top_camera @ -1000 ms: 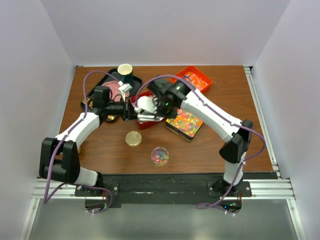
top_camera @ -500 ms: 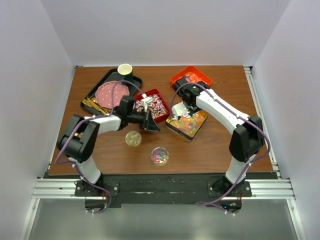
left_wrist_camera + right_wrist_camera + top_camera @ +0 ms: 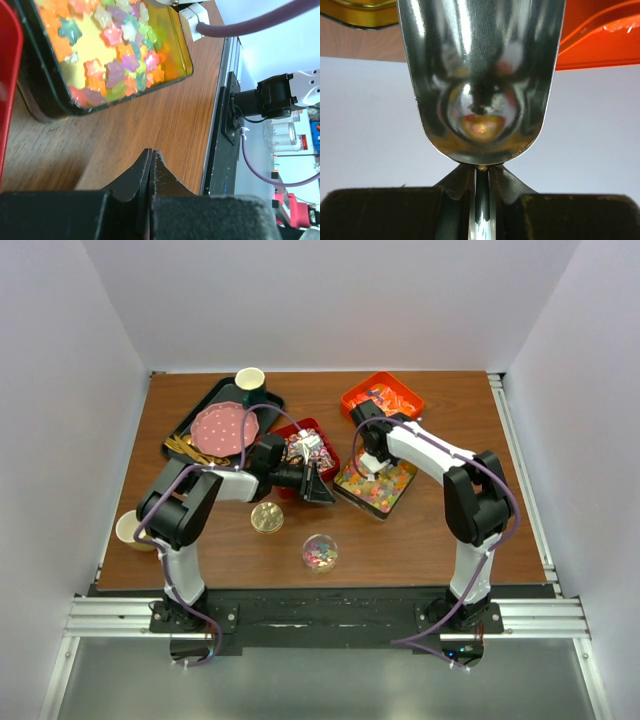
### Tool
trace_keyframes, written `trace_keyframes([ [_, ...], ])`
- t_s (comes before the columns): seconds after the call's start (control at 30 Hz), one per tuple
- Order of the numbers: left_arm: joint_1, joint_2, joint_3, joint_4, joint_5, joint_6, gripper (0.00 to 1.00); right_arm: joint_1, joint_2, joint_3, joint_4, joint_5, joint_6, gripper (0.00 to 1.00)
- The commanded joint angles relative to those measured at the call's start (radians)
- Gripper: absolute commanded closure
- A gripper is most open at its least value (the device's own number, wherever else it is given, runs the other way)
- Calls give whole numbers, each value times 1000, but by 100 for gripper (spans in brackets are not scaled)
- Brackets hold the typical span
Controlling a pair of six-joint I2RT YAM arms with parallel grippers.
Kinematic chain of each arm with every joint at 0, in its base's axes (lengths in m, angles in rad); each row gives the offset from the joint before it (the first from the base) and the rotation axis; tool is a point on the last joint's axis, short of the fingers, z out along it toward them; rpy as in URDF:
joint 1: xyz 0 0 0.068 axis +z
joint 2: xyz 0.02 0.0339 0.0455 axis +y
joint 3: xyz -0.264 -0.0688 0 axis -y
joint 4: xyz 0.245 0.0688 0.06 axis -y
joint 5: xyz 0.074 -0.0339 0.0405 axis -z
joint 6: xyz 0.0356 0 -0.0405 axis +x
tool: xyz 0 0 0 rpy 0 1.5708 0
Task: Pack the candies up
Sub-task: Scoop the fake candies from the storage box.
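Candies, glossy star-shaped jellies in orange, pink, green and purple, fill a gold-lined tin right of centre in the overhead frame. The right gripper is poised just past the tin's upper-right side. That claw is clenched on the thin handle of a silver scoop, whose long axis runs straight out from the fingers, bowl foremost. The polished bowl shows only reflections, and no sweet can be made out in it.

In the overhead view the jellies lie to the scoop's lower left, so a dip and push along the tin looks like the move that matters. The right arm is plainly the nearer one to this load.

The left gripper lies low over the wood just off the tin's left side, between it and a red tray of wrapped sweets. Its two fingers are pressed together with nothing between them. In its wrist camera the tin sits at upper left of the frame, apart from the fingertips.

A small clear jar holding a few coloured pieces stands at lower centre of the overhead frame, well apart from the scoop, with a round gold lid near it to the left. Packing appears only partly done. The scoop would have to travel toward the bottom of the frame to reach the jar.
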Motion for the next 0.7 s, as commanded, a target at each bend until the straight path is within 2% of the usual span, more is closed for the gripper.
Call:
trace_keyframes([
  [0.0,-2,22,31,77,24,-29,100,-17,-46,-52,125,105,-199,100],
  [0.2,-22,52,35,94,28,-40,100,-22,-84,-118,162,110,-280,100],
  [0.33,-30,72,46,101,30,-51,100,-22,-141,-248,217,113,-329,100],
  [0.47,-36,88,51,118,31,-66,100,-22,-208,-339,199,104,-348,100],
  [0.57,-41,94,49,124,33,-69,100,-9,-224,-349,121,99,-275,100],
  [0.63,-44,101,51,134,31,-80,100,14,-186,-305,2,94,-114,100],
  [0.67,-47,111,54,144,31,-83,100,23,-163,-284,-46,84,17,100],
])
